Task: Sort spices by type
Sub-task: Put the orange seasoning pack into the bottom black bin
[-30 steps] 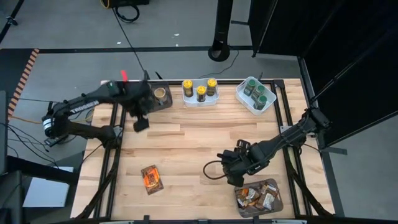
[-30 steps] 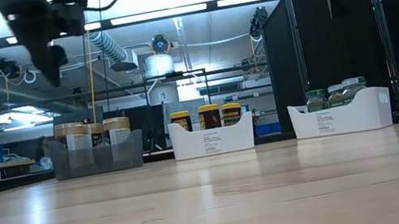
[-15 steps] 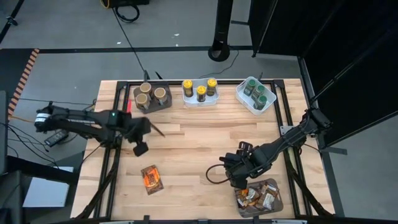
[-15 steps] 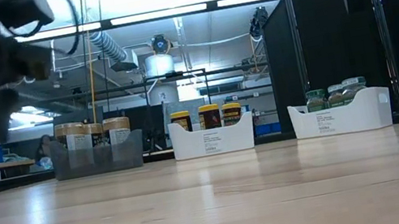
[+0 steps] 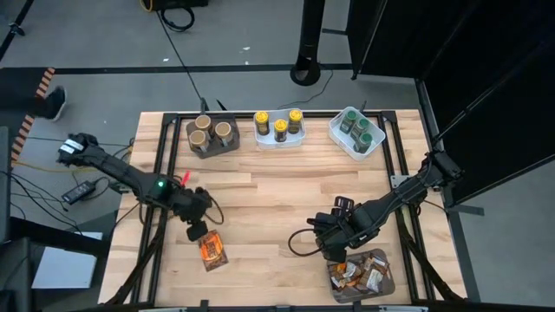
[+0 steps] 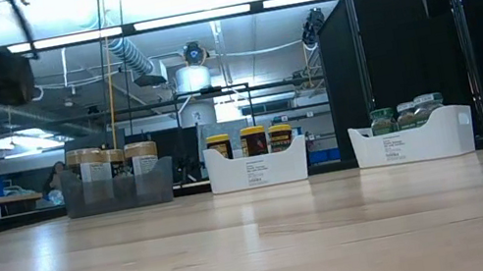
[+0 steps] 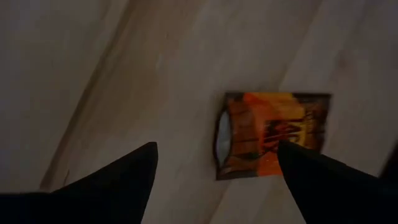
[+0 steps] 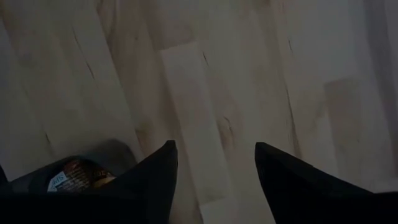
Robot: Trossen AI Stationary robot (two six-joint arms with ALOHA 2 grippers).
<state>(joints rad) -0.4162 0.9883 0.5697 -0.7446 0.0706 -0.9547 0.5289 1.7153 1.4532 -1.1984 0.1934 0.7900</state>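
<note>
An orange-brown packet (image 5: 211,249) (image 7: 270,134) lies flat on the wood near the table's front left. My left gripper (image 5: 199,233) (image 7: 216,152) hangs open just above it, beside its far-left edge, and touches nothing. My right gripper (image 5: 330,248) (image 8: 214,149) stands open over bare wood next to a grey bin (image 5: 389,270) of packets at the front right. Tan-lidded jars (image 5: 211,134), yellow-lidded jars (image 5: 279,127) and green-lidded jars (image 5: 357,132) stand in three containers along the far edge.
A black cable (image 5: 297,243) loops above the table left of my right gripper. The grey bin's corner, with a packet (image 8: 74,177) in it, lies close beside my right fingers. Bare wood fills the table's middle. A person's shoe (image 5: 56,102) shows on the floor at far left.
My left gripper has swung away from the tan-lidded jars' bin toward the table's near edge and come down, turning about as it went, and now hangs over the orange packet. It has stayed open.
</note>
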